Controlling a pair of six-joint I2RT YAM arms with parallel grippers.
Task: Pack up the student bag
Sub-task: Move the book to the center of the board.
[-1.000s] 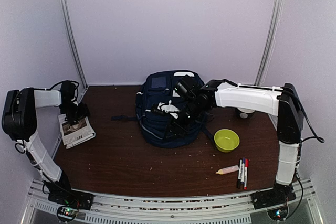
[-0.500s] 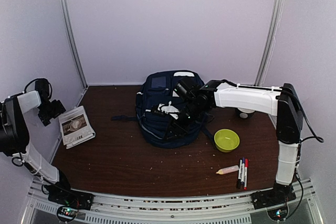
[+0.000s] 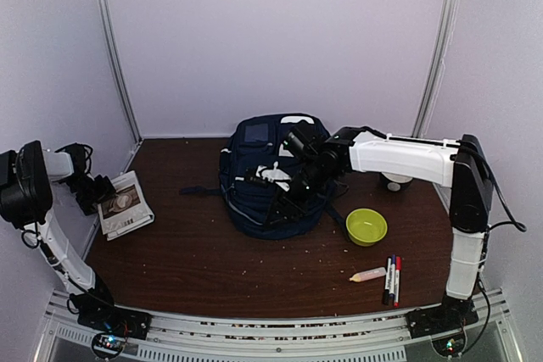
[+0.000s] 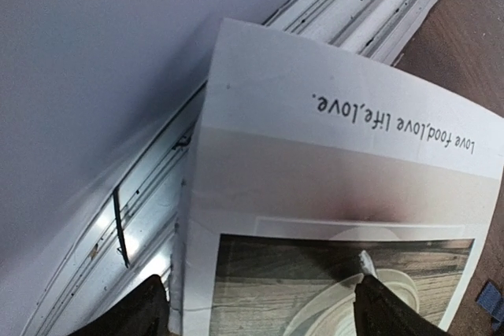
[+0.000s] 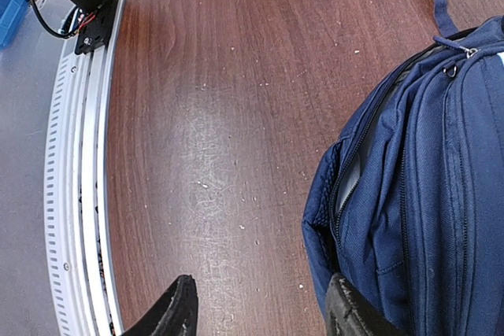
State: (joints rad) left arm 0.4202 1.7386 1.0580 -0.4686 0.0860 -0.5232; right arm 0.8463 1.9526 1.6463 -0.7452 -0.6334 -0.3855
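Most of what we see is the dark wooden bench (image 3: 187,252). Largest on it is the student bag (image 3: 246,209), navy blue, lying at the middle toward the far side, with a strap trailing off to its left.

Our right arm (image 3: 399,158) stretches leftward to the bag's front. The right gripper (image 5: 261,312) sits there with its fingers apart. Bare wood shows between them in the wrist view, and one finger is against the bag's zipped side, clamping nothing.

Our left arm (image 3: 38,192) is folded at the left edge. The left gripper (image 4: 264,308) is spread wide and empty, low over the left side of a printed booklet (image 3: 125,205) that lies flat there. Its cover reads "Love food, love life, love."

Right of the bag sits a green bowl (image 3: 366,226). Nearer, markers (image 3: 392,279) lie side by side, with a small cream tube (image 3: 369,275) just left of them.
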